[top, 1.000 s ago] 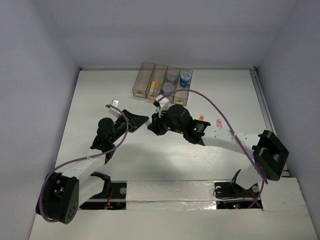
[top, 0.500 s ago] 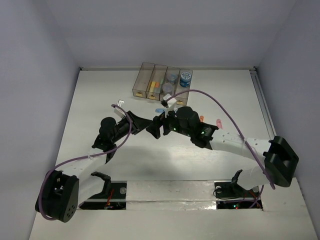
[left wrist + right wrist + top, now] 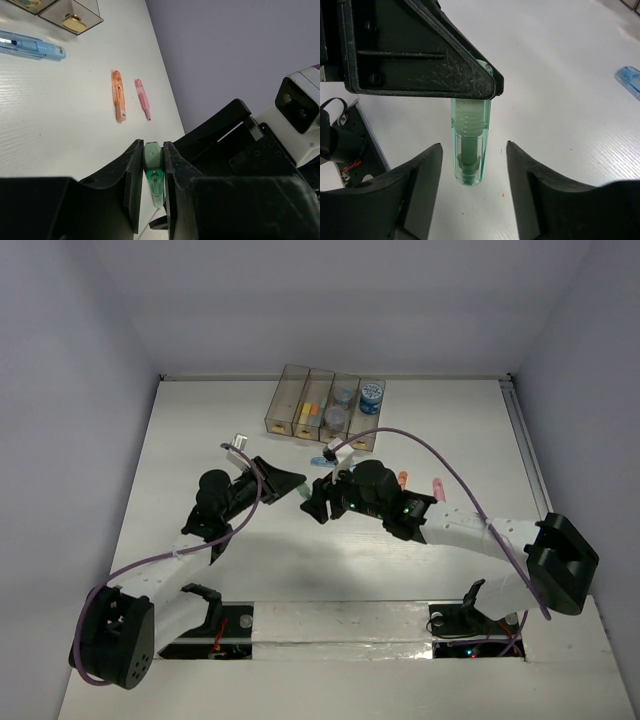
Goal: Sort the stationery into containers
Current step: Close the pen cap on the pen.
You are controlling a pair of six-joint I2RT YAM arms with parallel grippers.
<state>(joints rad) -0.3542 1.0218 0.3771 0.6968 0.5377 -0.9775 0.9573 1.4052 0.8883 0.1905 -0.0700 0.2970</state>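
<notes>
The top camera looks down from above and behind the bases onto the whole table [image 3: 200,430]. The left wrist camera, close behind the left gripper [image 3: 152,145], faces low across the table; the right wrist one looks steeply down past the right gripper [image 3: 473,147]. Both share the green stick [image 3: 154,185].

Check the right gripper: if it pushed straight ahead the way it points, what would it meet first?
The green stick, whose free end lies in line between the right gripper's open fingers. The left gripper, shut on the stick's other end, comes next. Depth is unclear.
</notes>
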